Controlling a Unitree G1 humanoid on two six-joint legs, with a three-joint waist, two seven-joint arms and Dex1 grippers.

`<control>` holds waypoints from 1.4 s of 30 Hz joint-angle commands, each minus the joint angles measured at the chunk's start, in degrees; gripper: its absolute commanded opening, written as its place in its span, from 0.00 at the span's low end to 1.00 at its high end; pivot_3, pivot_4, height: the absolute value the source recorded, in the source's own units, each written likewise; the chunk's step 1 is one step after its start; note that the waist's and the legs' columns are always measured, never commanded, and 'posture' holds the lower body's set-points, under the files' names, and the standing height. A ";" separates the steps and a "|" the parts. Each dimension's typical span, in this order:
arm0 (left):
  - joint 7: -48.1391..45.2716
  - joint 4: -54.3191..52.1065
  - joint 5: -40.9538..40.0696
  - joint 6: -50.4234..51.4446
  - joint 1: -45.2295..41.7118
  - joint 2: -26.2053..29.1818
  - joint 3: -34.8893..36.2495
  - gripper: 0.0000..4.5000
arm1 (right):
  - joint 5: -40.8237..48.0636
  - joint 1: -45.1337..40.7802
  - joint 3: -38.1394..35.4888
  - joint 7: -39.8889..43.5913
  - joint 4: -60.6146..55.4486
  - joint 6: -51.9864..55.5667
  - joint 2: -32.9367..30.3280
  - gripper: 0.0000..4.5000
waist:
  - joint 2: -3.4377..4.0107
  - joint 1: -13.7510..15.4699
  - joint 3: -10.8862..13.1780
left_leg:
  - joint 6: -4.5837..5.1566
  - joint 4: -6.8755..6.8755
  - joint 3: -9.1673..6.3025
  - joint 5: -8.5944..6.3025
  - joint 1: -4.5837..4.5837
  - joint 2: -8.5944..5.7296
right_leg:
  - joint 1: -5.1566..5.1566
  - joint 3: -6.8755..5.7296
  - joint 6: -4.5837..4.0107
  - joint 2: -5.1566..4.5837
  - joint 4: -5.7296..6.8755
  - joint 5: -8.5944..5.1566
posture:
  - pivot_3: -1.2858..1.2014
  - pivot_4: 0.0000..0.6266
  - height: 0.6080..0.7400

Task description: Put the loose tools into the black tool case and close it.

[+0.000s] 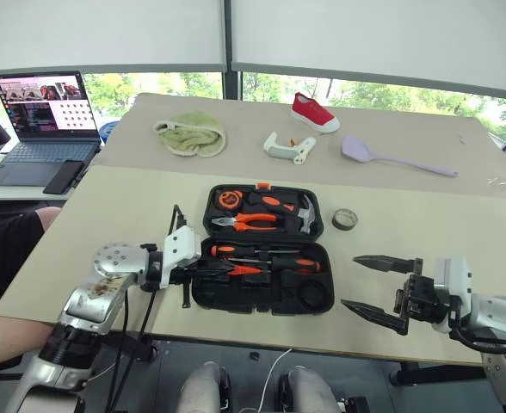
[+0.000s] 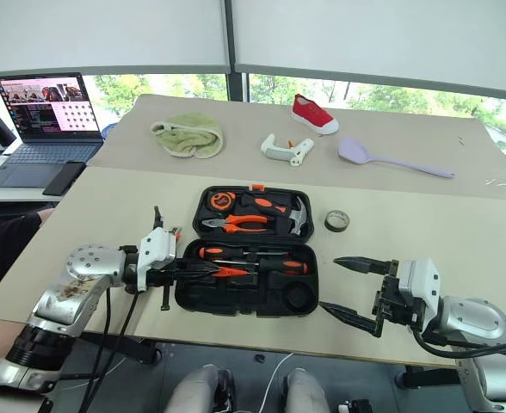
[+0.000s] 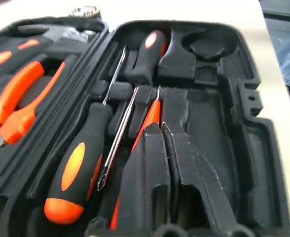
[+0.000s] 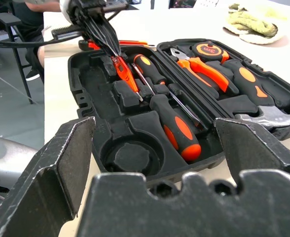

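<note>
The black tool case lies open mid-table, its lid half away from me. Two orange-and-black screwdrivers lie in the near half. Beside them the slim orange utility knife rests slanted in the tray. My left gripper is shut over the case's left end, tips down on that knife's handle; whether they clamp it I cannot tell. The small black tape roll sits on the table right of the lid. My right gripper is open and empty, right of the case near the front edge.
Pliers, a tape measure and a hammer fill the lid half. On the far table lie a green cloth, a white gadget, a red shoe and a lilac spatula. A laptop stands at left.
</note>
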 commanded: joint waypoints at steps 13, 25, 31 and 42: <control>-0.79 7.83 6.14 -6.12 -2.84 -2.46 -4.11 0.01 | 0.35 1.16 -0.86 -2.36 -3.10 -0.28 0.14 1.00 | 0.01 -0.03 -0.01 | 0.06 0.02 -0.01 -0.01 -0.01 0.01 | 0.00 0.03 0.00 -0.03 -0.02 0.00 | 0.52 0.24 0.97; -0.59 0.62 -11.06 0.32 6.48 5.09 18.97 0.01 | 1.60 2.12 -3.32 -0.71 -1.17 -1.41 -0.34 1.00 | -0.01 -1.05 0.02 | 0.04 -0.02 -0.01 -0.01 -0.04 0.11 | -0.11 0.10 -0.05 0.00 0.02 -0.02 | 0.52 0.24 0.97; 1.82 1.55 -13.69 -0.43 24.02 9.50 38.58 0.25 | 2.86 3.41 -4.94 1.07 -0.75 -2.34 0.82 1.00 | 0.14 -1.09 0.09 | -0.21 -0.11 -0.04 -0.18 0.08 0.05 | -0.06 0.06 -0.04 -0.61 0.02 -0.17 | 0.52 0.24 0.97; 6.37 0.62 -12.85 2.05 43.69 9.41 52.04 0.98 | 2.23 2.80 -2.33 3.66 -0.32 -3.83 1.73 1.00 | 0.05 0.24 0.11 | -0.50 -0.37 -0.08 -0.40 0.02 -0.02 | -0.28 0.05 -0.30 -0.94 -0.48 -0.30 | 0.52 0.24 0.97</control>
